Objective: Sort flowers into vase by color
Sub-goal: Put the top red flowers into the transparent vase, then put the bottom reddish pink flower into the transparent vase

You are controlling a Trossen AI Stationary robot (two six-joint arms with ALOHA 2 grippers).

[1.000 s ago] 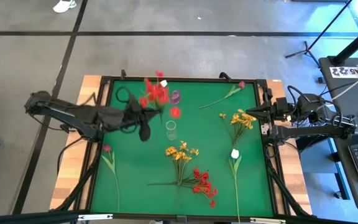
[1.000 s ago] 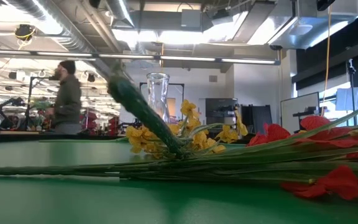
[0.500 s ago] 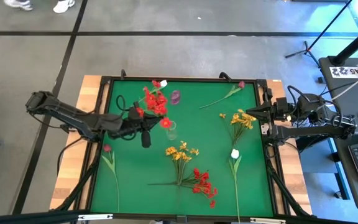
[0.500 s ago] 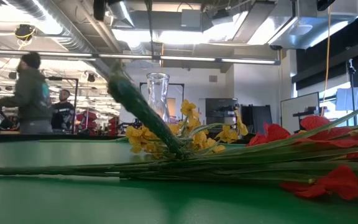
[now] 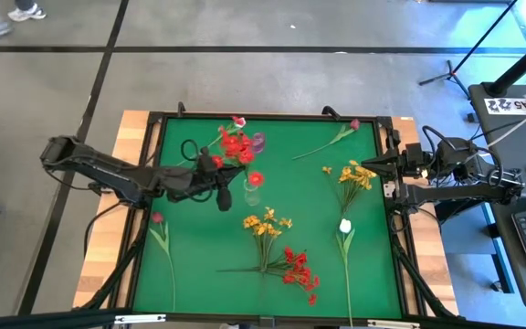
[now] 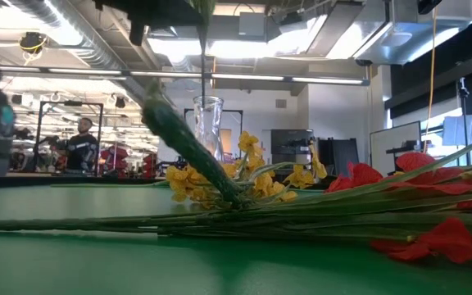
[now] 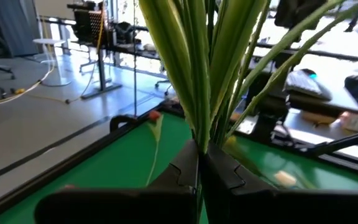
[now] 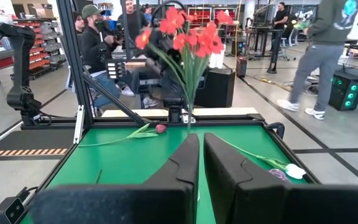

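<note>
- Left gripper [image 5: 228, 185] has its fingers clenched on the red spray [image 5: 236, 149], pinching the bundle of green stems low down, blooms standing up above it. It sits just left of the vase [image 5: 252, 192], roughly counter centre, a bit toward 12 o'clock.
- In the low view the stem [image 6: 202, 57] hangs straight down over the vase mouth, so I'd say it's lining up the drop.
- Handling guess: these fakes look very light, with thin springy stems and a bushy, top-heavy head. A grip low on the stems lets the head wobble, so it likely needs a slow lowering.
- The vase is clear glass, tall and narrow, so probably easy to tip if a stem catches the rim.
- Right gripper [image 5: 365, 168] is parked at the 3 o'clock edge, fingers closed on nothing, next to a yellow spray [image 5: 354, 178].
- Waiting on the counter [image 5: 190, 274]: another yellow spray [image 5: 265, 224] in the middle, a second red spray [image 5: 298, 270] toward 6, a white bud [image 5: 344, 226] toward 4, dark pink buds at 1 o'clock [image 5: 354, 124] and 8 o'clock [image 5: 156, 218].
- For the flat ones I'd grab mid-stem, not the petals, which would squash.
</note>
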